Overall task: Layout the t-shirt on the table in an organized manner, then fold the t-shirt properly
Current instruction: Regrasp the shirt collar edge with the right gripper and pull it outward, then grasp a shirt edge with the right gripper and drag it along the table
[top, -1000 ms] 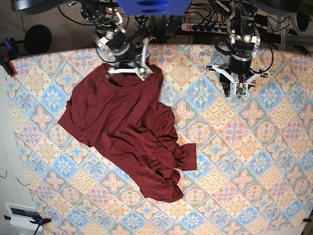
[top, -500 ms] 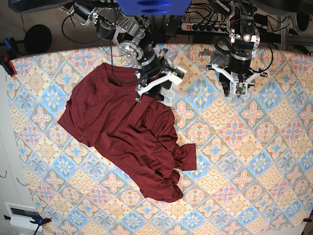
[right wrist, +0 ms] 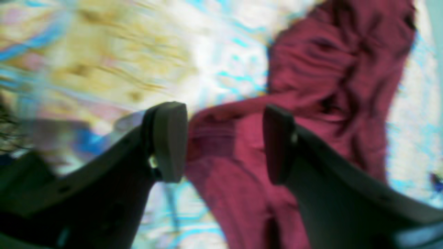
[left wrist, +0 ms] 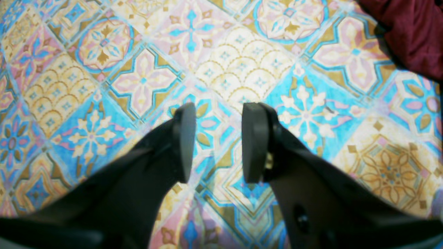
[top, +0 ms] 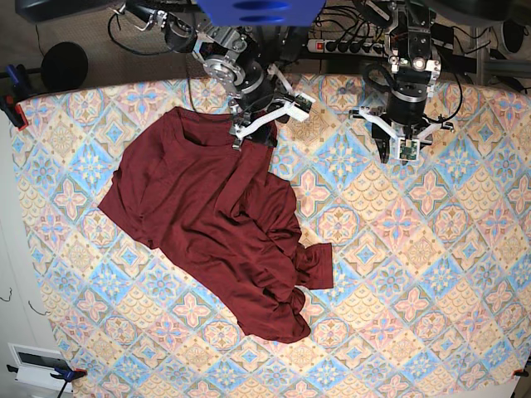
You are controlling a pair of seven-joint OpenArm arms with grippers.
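The maroon t-shirt [top: 211, 215] lies crumpled on the patterned table [top: 415, 265], left of centre, with its collar toward the back and its lower part bunched at the front. My right gripper [top: 264, 126] hovers open over the shirt's back right shoulder edge. In the blurred right wrist view the right gripper [right wrist: 225, 141] has its jaws apart, with shirt fabric [right wrist: 311, 86] below and beyond them and nothing held. My left gripper [top: 402, 148] is open over bare tablecloth at the back right. In the left wrist view the left gripper [left wrist: 219, 138] is empty, and a shirt corner [left wrist: 415, 31] shows at top right.
A power strip and cables [top: 348, 41] lie behind the table's back edge. A black round object [top: 65, 65] sits past the back left corner. Clamps [top: 12, 104] hold the cloth at the left edge. Bare tablecloth [left wrist: 104, 69] spreads to the right of the shirt.
My right gripper left the collar, swung right over the shirt's shoulder, then drew back a little toward the rear edge. The shirt barely shifted. The left arm stayed still.
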